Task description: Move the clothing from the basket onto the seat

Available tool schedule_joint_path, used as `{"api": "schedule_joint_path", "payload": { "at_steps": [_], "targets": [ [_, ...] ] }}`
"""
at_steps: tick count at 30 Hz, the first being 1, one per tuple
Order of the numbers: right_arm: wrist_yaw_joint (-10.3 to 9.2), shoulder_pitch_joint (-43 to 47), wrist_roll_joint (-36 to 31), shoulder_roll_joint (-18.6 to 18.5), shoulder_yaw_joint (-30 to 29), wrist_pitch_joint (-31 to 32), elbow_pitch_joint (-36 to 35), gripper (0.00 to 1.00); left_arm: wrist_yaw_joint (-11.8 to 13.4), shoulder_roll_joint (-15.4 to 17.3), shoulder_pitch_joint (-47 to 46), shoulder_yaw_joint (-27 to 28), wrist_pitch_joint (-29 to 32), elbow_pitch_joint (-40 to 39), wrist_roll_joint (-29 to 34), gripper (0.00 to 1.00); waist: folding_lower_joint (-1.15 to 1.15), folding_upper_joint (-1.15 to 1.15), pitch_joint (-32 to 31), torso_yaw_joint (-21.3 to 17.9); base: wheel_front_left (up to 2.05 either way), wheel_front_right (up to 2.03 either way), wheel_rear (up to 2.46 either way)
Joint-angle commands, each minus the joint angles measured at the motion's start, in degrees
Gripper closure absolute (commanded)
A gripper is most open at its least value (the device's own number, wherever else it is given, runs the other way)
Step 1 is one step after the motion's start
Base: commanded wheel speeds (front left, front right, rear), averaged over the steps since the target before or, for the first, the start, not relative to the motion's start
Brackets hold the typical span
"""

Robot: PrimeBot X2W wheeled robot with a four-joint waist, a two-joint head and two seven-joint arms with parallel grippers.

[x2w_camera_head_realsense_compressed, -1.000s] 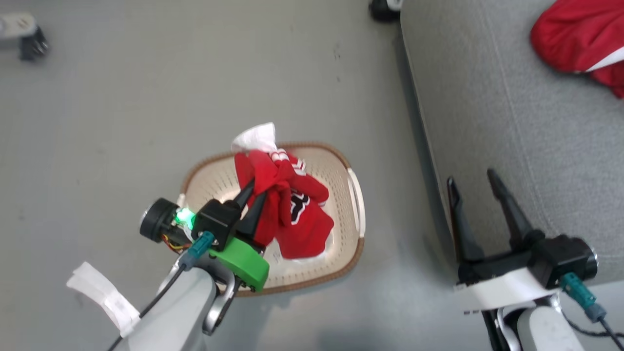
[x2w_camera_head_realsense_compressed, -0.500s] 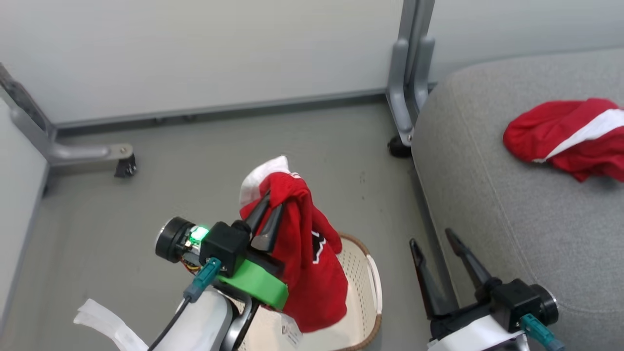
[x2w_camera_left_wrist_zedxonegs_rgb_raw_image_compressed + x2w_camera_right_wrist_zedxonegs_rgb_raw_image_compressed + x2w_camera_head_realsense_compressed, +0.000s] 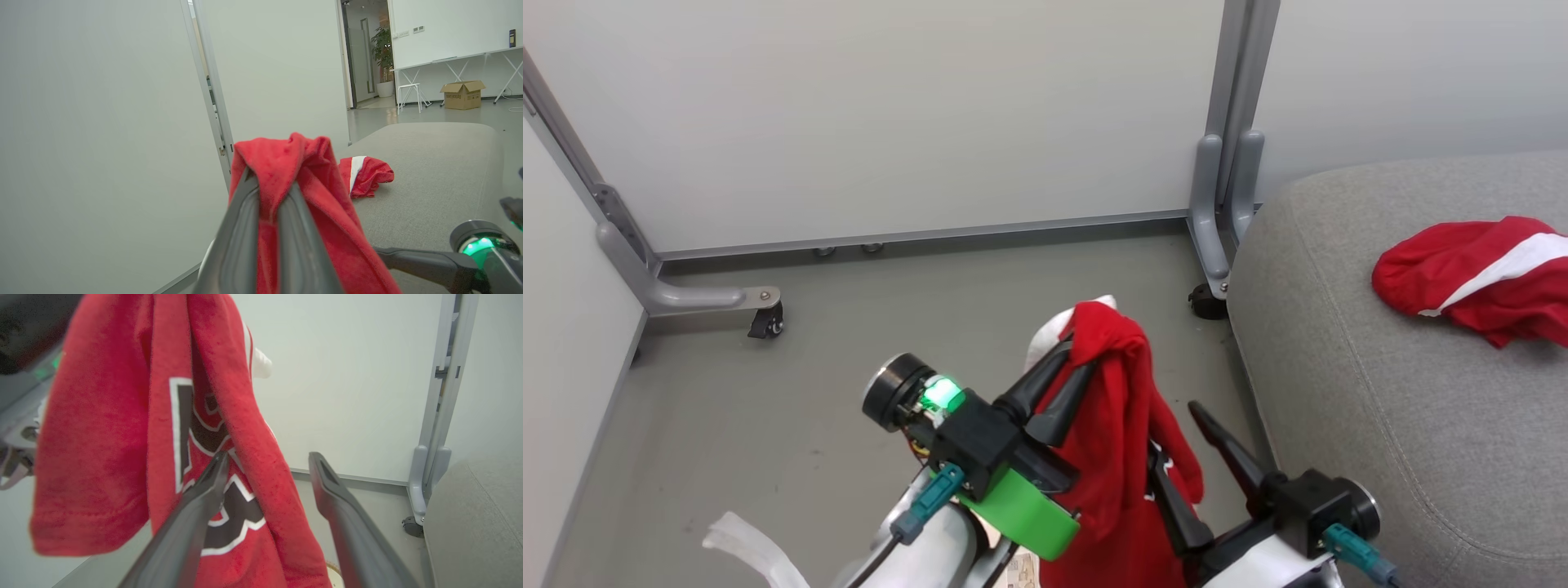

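Left gripper (image 3: 1075, 359) is clamped tight on the red garment (image 3: 1119, 457). Both dark fingers pinch a fold at its top, and the cloth hangs straight down from there in 1 long drape. In the left wrist view the fabric is bunched over the 2 fingertips (image 3: 241, 220), with red spilling down the right-hand side. A white panel (image 3: 1041, 341) peeks out behind the fingers. The dark logo (image 3: 202, 437), outlined in white, faces my right wrist camera, big and close.

Right gripper (image 3: 268, 457) is spread wide with the red garment's edge between the jaws, not yet gripped. 1 finger sits right across the logo (touching the cloth or just in front of it, I can't tell from here). The other stands clear against the pale partition (image 3: 890, 122).

The second garment (image 3: 1474, 269) lies crumpled on the seat (image 3: 1380, 408), red with a white band across it, well in from the rounded edge. The held piece hangs in the air just beside the seat's near edge, not over the cushion. A sliver of the basket (image 3: 336, 573) shows low in the right wrist view, under the hanging hem.

A grey post (image 3: 1225, 163) stands between the partition panels, with a castor (image 3: 1207, 302) at its foot near the seat's corner. Far off in the left wrist view I see a cardboard box (image 3: 462, 94) and a potted plant (image 3: 382, 41).
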Motion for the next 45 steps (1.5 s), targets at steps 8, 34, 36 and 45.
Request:
{"api": "schedule_joint_path", "payload": {
  "at_steps": [8, 34, 36, 45],
  "targets": [
    [-0.08, 1.05, -1.16, -0.24, 0.83, -0.18, 7.29, 0.67, -0.24, -0.30, -1.95, -1.42, 0.25, -2.88, 0.87, 1.00, 0.01, 0.00, 0.62, 0.71, 0.00, 0.00, 0.00],
    [-0.08, 0.57, 0.37, -0.21, -1.18, -0.18, 6.28, 1.00, 1.22, 3.68, -0.54, -1.77, 4.73, -0.16, 0.14, 0.00, 0.01, 0.00, 2.42, 0.28, 0.00, 0.00, 0.00],
    [-0.08, 0.61, 0.54, -0.21, -1.25, -0.18, 6.25, 1.00, 1.30, 3.87, -0.54, -1.79, 4.88, -0.21, -0.02, 0.00, 0.01, 0.00, 2.44, 0.20, 0.00, 0.00, 0.00],
    [-0.08, 0.47, 0.52, -0.21, -1.68, -0.18, 5.78, 1.00, 1.84, 4.35, 0.22, -2.02, 5.02, -0.41, -0.54, 0.00, 0.01, 0.00, 2.52, -1.00, 0.00, 0.00, 0.00]
  ]
}}
